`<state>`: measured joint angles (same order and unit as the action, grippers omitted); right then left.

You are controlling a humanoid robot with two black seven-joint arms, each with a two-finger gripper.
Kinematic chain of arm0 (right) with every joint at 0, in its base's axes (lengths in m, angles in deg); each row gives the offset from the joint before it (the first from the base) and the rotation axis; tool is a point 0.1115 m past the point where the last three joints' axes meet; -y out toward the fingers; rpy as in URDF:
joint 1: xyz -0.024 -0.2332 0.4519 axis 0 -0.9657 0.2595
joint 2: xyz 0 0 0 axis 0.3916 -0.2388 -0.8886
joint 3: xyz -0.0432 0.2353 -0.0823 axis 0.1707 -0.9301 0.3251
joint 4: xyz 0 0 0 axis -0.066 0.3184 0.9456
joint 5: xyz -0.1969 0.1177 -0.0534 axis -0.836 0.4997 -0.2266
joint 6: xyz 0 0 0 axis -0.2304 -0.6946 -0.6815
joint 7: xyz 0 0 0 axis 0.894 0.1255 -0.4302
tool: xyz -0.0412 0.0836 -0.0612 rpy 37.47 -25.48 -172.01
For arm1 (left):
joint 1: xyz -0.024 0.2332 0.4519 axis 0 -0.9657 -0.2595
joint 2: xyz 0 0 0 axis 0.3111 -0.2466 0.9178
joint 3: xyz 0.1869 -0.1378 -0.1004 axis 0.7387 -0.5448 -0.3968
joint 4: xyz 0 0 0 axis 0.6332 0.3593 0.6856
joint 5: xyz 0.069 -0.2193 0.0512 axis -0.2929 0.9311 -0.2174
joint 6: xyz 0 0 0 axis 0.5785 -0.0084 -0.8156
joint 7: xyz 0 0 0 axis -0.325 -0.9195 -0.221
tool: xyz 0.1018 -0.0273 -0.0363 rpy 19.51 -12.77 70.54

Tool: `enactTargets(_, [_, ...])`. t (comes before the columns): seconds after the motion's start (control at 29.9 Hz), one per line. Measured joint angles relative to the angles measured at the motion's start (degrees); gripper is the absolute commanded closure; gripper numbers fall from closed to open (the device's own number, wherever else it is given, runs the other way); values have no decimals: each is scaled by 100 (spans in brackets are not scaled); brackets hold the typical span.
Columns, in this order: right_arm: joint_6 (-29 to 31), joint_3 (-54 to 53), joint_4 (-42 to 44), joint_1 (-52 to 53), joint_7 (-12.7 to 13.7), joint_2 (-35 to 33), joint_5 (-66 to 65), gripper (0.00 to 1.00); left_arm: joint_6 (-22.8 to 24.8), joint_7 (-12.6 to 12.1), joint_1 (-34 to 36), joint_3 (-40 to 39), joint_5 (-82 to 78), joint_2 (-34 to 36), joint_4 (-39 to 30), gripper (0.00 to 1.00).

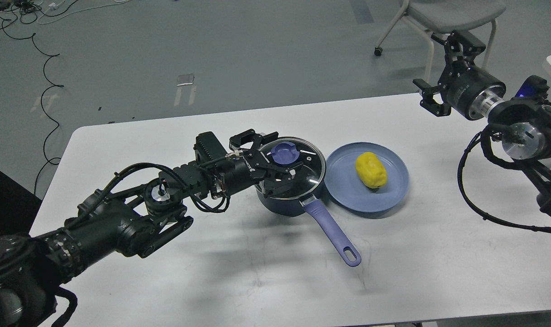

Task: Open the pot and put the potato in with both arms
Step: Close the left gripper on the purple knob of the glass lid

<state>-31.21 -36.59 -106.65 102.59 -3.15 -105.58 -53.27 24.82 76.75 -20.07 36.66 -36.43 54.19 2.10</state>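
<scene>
Room: grey floor behind, loose black cables [43, 77] top left, a chair [448, 18] top right, and my white bench [257, 281] filling the lower view.
Pot: dark pot [288, 204] sits mid-bench, glass lid [293, 168] on, purple knob [284, 153] at the lid's centre; the long purple handle [332, 231] runs toward me and to the right.
Potato: yellow potato [371, 170] lies on the blue plate [348, 200], just right of the pot, long axis slanting away-left to near-right.
Left hand: my left hand [282, 156] is over the lid, fingers spread on either side of the knob; it grips nothing that I can see.
Right hand: right hand [439, 72] hangs high at the bench's far right corner, wide open, empty, well apart from the potato.
Key relation: knob lies right between the left fingers, so I judge closing and lifting comes next; the potato lies toward me and left of the right hand.
Writing: small print on the wrists, too fine to read.
</scene>
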Motion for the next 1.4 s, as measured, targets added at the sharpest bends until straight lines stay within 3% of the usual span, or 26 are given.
enactTargets(0.53, [0,21,1,-3,0,-13,0,0,6,48,-11,2,0,-9,233,32])
enactTargets(0.77, [0,48,9,-30,0,-53,-2,0,5,206,10,2,9,3,220,34])
enactTargets(1.07, [0,117,22,-32,-4,-53,-7,0,5,382,70,2,37,191,94,36])
enactTargets(1.4, [0,198,43,-23,-10,-64,-9,0,5,402,79,1,37,357,-177,36])
